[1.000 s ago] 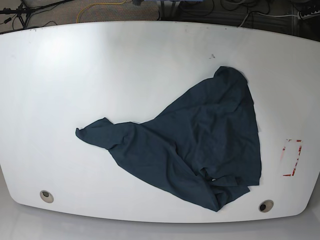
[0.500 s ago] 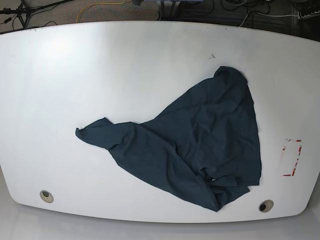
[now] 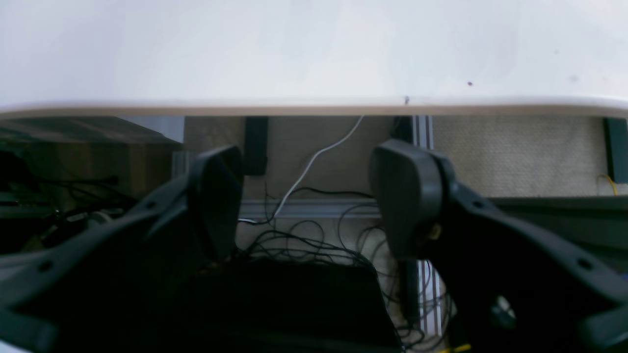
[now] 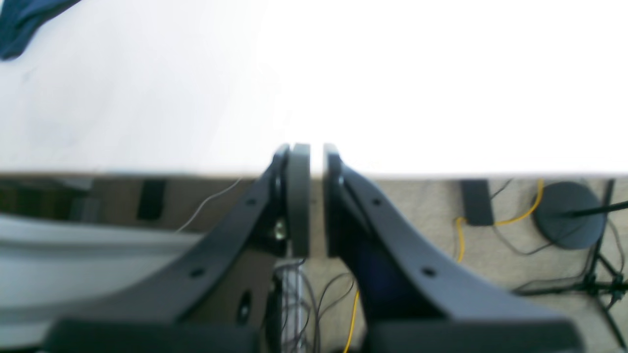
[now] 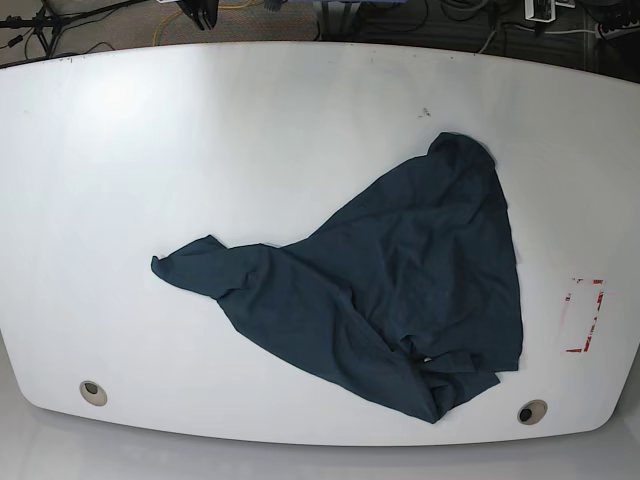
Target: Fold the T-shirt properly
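Note:
The dark navy T-shirt (image 5: 400, 290) lies crumpled and unfolded on the white table (image 5: 200, 150), right of centre. One part trails left to a point well left of the middle, and a bunched fold sits at the front right. A corner of the T-shirt (image 4: 24, 19) shows at the top left of the right wrist view. My left gripper (image 3: 311, 201) is open and empty, hovering off the table's far edge. My right gripper (image 4: 316, 162) is shut on nothing, also at the table's edge. In the base view a dark tip of the right gripper (image 5: 205, 15) pokes in at the top edge.
A red-outlined rectangle (image 5: 583, 315) is marked on the table at the right. Two round holes (image 5: 93, 392) (image 5: 532, 411) sit near the front edge. Cables (image 3: 304, 245) and a round black stand base (image 4: 569, 213) lie on the floor beyond the table.
The T-shirt has not moved. Parts of the arms now show at the top edge of the base view, where none showed before.

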Controlling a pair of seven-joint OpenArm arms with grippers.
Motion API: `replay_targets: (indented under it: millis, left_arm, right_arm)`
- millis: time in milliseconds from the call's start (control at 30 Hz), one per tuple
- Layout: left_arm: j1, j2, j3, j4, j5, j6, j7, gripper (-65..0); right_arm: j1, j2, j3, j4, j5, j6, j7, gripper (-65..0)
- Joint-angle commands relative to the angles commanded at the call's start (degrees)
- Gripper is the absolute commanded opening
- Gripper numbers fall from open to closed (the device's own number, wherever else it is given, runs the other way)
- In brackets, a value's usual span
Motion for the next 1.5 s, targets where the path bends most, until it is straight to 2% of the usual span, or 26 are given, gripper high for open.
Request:
replay_targets:
  millis: [333,800,867,1500]
  left_arm:
    - [-1.54,0.69,1.07,-0.14,0.35,0.04,-0.22,-24.3]
    - [-7.17,0.62,-0.87,2.52,-0.38,-0.05,-0.08,-24.3]
    - [-10.4,0.75,-0.27,1.02,-0.27,-0.11,0.47,-24.2]
    - [-13.81,0.89,0.62,0.76,-0.04,-0.19,1.25,-23.3]
  right_arm:
    - [1.94,0.49,-0.06,-1.05,-0.12,-0.21,-0.67,-61.9]
    - [8.31,-0.56,0.19,-0.02,0.04,-0.11,-4.39,-52.8]
    - [10.86,-0.41,0.2,0.01,-0.36,0.06,-6.43,-47.1]
    - [18.73,0.05,0.12,-0.73,-0.28,0.03,-13.12,-43.5]
